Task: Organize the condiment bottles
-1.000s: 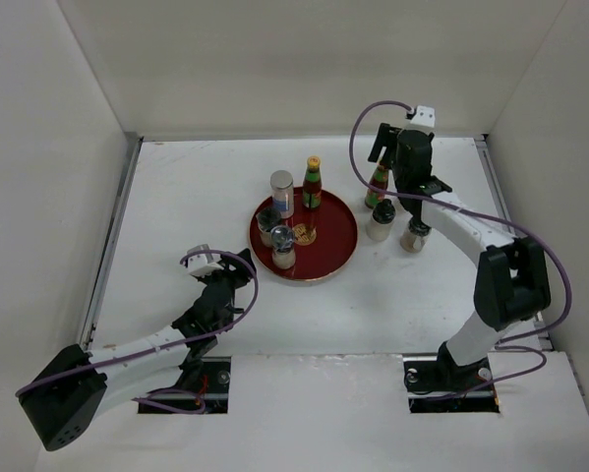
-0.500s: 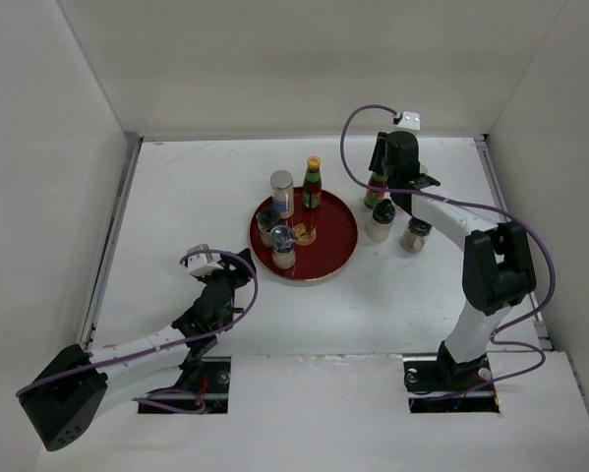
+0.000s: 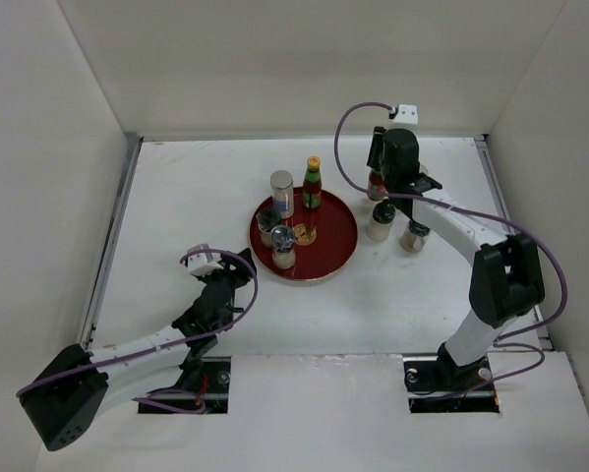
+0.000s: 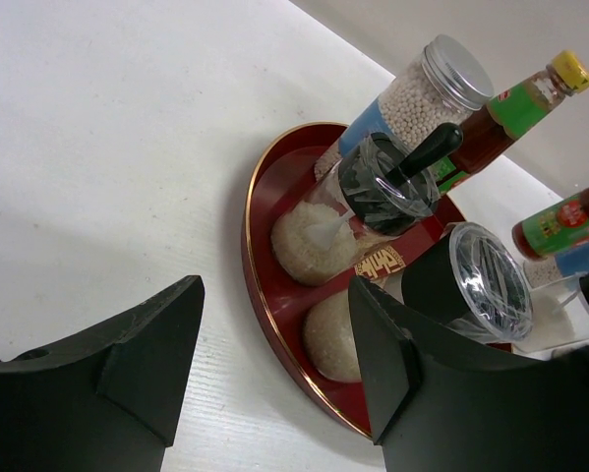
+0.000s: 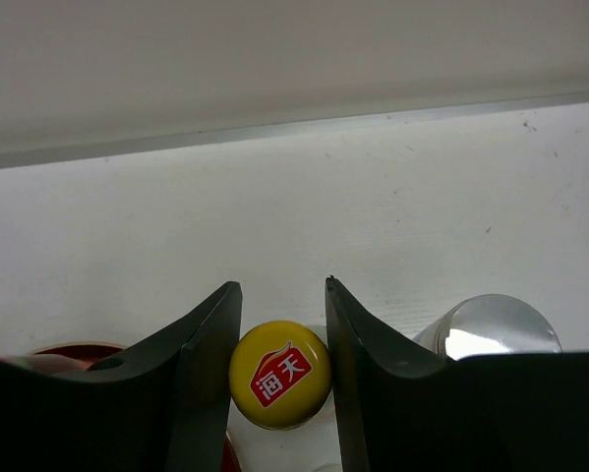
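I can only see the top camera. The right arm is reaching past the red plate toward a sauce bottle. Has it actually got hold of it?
Observer: It looks so. In the right wrist view the sauce bottle's yellow cap sits between the right gripper's fingers, and both fingers touch it.
Operator: Is anything close enough to bump?
Observer: A silver-lidded shaker stands just outside one finger.
Operator: And the left gripper?
Observer: The left wrist view shows the left gripper open and empty, facing the plate's rim.
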`<state>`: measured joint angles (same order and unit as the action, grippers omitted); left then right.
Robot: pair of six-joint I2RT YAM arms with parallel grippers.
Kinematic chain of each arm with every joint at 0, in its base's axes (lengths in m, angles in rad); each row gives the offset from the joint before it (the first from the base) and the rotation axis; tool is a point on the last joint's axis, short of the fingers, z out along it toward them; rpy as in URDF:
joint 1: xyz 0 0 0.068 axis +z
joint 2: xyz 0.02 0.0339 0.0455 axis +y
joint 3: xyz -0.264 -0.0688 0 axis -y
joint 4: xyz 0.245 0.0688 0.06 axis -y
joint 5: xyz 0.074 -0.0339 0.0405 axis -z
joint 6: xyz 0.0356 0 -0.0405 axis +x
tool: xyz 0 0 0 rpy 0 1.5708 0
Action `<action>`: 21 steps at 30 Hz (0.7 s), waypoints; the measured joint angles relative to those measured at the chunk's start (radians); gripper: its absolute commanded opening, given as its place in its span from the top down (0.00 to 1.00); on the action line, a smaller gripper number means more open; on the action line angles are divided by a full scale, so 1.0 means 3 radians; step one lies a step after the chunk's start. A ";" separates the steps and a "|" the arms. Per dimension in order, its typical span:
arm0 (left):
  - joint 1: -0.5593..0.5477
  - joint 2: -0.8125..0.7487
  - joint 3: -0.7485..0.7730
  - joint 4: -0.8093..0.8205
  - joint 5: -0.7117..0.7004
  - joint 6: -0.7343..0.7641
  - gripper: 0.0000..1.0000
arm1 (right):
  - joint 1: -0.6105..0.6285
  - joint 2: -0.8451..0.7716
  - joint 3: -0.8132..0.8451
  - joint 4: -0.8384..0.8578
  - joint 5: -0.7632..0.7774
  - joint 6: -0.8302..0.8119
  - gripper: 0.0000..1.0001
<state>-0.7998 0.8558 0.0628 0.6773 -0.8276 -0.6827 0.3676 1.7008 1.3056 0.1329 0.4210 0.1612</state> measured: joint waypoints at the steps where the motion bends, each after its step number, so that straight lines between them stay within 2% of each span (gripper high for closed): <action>1: 0.0004 0.0000 0.0000 0.0000 0.0001 -0.0001 0.41 | 0.0039 -0.0055 0.0000 0.0000 0.0008 -0.0015 0.68; 9: 0.0017 0.0000 0.0000 0.0001 0.0005 -0.0008 0.41 | 0.0516 -0.0347 -0.0086 0.0051 0.0033 -0.0010 0.67; 21: 0.0051 -0.0027 0.0000 0.0001 0.0032 -0.0010 0.41 | 0.1141 -0.0118 -0.0142 0.0031 -0.0036 0.0209 0.67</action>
<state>-0.7845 0.8478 0.0628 0.6777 -0.8181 -0.6857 0.7097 1.6653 1.2629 0.1421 0.4103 0.2237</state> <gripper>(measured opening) 0.586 0.449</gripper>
